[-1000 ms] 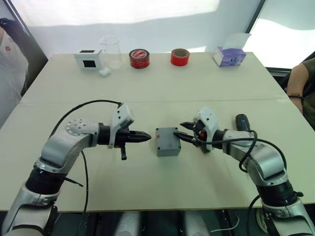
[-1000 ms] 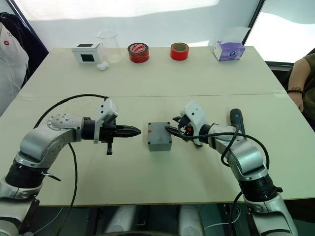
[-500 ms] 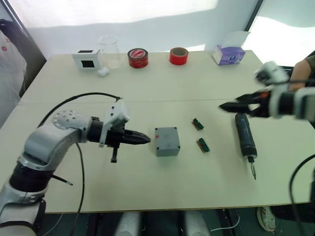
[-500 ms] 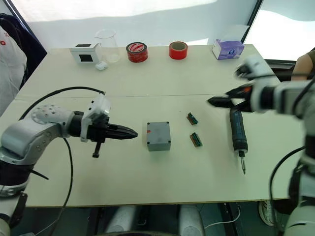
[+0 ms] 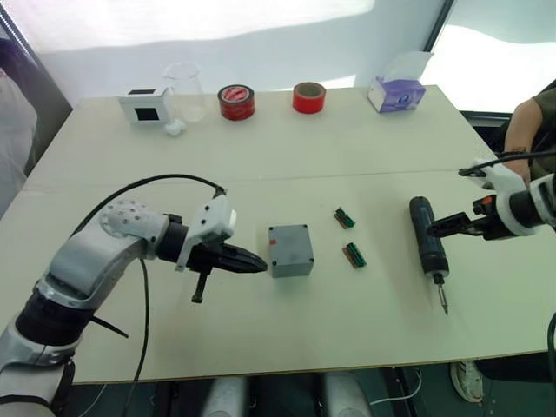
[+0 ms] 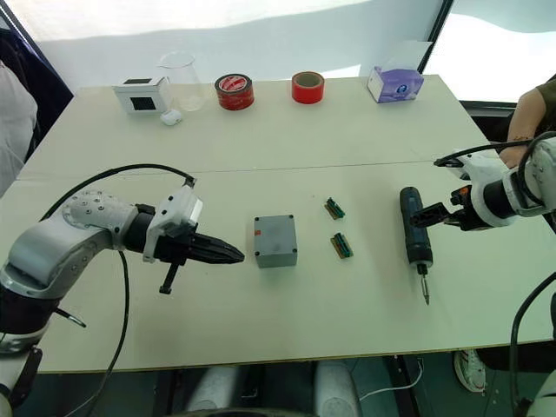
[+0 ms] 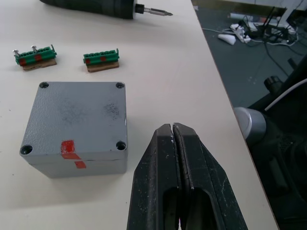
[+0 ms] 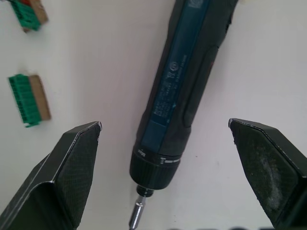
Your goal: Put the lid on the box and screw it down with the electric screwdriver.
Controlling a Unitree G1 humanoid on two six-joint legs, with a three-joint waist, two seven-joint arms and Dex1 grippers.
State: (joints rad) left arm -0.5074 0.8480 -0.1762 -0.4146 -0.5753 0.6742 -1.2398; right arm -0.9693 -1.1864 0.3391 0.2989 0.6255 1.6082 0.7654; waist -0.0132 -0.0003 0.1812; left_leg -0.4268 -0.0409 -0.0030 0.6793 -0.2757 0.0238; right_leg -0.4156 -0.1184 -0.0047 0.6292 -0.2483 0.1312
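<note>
While its jaws gape wide above the electric screwdriver [image 8: 184, 81], the right gripper [image 6: 441, 214] at frame right seems ready to descend and grasp it. Left gripper [image 7: 175, 158], jaws clenched and empty, points at the box [image 5: 290, 249] mid-frame, lid [image 7: 76, 115] already seated on the box.

— Where are you working?
— You're at a lab bench: a plain table [image 5: 261, 148] with tape rolls [image 5: 236, 102], a glass beaker [image 5: 183, 89], green terminal blocks [image 5: 354, 254], cables underneath.
</note>
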